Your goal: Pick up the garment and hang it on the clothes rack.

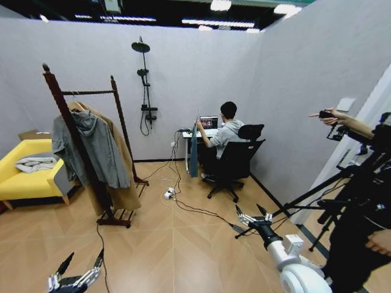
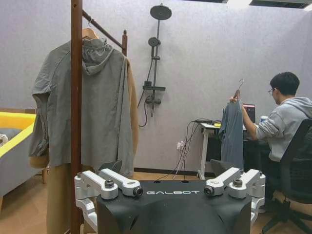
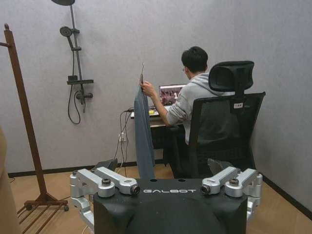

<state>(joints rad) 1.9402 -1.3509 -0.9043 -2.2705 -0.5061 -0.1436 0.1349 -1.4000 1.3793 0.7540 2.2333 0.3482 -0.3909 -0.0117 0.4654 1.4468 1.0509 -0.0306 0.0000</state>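
I am holding both grippers, left point(image 1: 81, 269) and right point(image 1: 252, 216), wide open and empty. The garment point(image 1: 193, 154) is hanging limp from a person's hand point(image 3: 145, 87), well away. It looks light and floppy, so I am judging the hanger's hook point(image 2: 240, 84) the best hold.

Each end effector point(image 2: 170, 168) has a black housing lettered GALBOT, silver-grey finger links with dark pivot screws, black fingertips; the right arm point(image 1: 293, 265) is white.

Bright, even light from ceiling strip lights point(image 1: 217, 23); soft shadows on floor. Head view bends at edges, fisheye. Wrist views sharp.
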